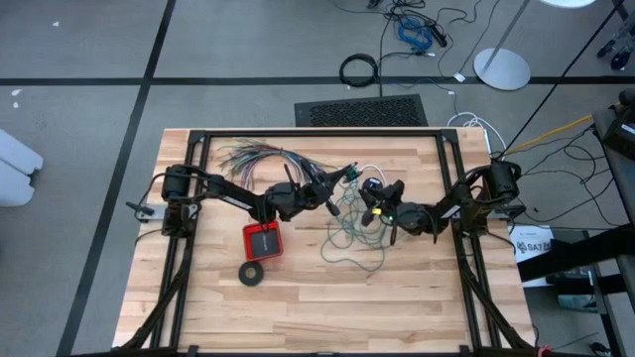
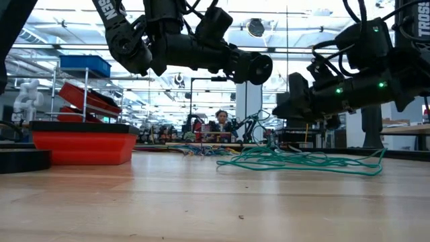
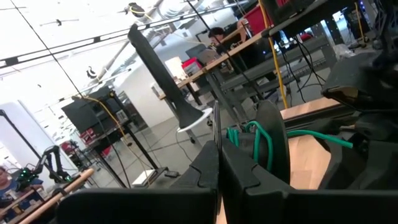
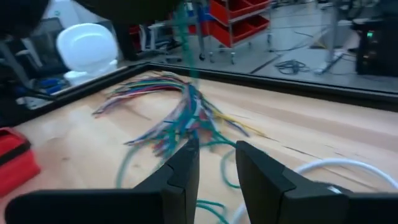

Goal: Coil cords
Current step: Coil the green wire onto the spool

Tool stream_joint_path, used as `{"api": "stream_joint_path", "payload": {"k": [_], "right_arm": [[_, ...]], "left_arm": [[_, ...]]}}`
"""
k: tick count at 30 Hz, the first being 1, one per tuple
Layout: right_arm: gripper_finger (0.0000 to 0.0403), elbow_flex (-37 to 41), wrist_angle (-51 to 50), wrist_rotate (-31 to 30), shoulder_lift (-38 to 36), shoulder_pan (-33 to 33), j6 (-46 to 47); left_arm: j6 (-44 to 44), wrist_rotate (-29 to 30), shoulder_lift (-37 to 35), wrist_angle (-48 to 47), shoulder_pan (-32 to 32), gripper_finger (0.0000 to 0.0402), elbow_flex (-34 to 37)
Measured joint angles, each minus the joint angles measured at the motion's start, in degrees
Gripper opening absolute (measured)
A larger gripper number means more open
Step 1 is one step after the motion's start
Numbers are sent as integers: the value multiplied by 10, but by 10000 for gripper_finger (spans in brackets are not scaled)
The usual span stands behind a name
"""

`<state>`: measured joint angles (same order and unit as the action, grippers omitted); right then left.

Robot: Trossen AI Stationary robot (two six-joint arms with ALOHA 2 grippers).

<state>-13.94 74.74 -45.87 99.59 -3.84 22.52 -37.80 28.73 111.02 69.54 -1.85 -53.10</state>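
Observation:
The teal-green wire [image 1: 352,236] lies in a loose tangle on the wooden table [image 1: 298,307], right of the middle; it also shows as a low heap [image 2: 295,160]. One strand rises from it to my left gripper [image 1: 346,179], which is shut on it above the table. A thin white cord [image 1: 370,168] loops just beyond and runs on the table [image 4: 339,167]. My right gripper [image 1: 374,206] hovers over the tangle with its fingers [image 4: 186,168] apart. The blurred teal strand [image 4: 189,81] passes one fingertip; I cannot tell whether it touches. My left gripper pinches the teal wire [image 3: 256,142] between its two shut fingers, at their free ends; the fingers themselves cover the exact spot. They reach in about level from the table's left. Short loops of wire stand up past the fingertips, and the rest hangs slack down to the tangle.
A fanned bundle of many-coloured wires [image 1: 260,154] lies at the far left of the middle. A red box [image 1: 263,240] and a black tape-like ring [image 1: 252,273] sit near the left arm. The near half of the table is bare wood. A person sits in the room beyond [image 2: 220,121].

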Motion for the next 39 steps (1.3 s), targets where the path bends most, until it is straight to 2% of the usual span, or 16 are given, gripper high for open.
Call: {"api": "stream_joint_path", "payload": {"k": [4,10,14,20,27,39], "right_arm": [[91,13,-12,0,0,2,34],[91,-9,-45,118,0,23,42],[91,-17,-55,159,0,23,32],[91,-17,-105,177,0,23,69],[91,-17,-55,193,0,16,40],[91,-17,-50,191,0,15,36]], "left_arm": [[0,0,0,0,0,0,0],[0,0,0,0,0,0,0],[0,0,0,0,0,0,0],[0,0,0,0,1,0,0],[1,0,0,0,1,0,0],[1,0,0,0,1,0,0]]}}
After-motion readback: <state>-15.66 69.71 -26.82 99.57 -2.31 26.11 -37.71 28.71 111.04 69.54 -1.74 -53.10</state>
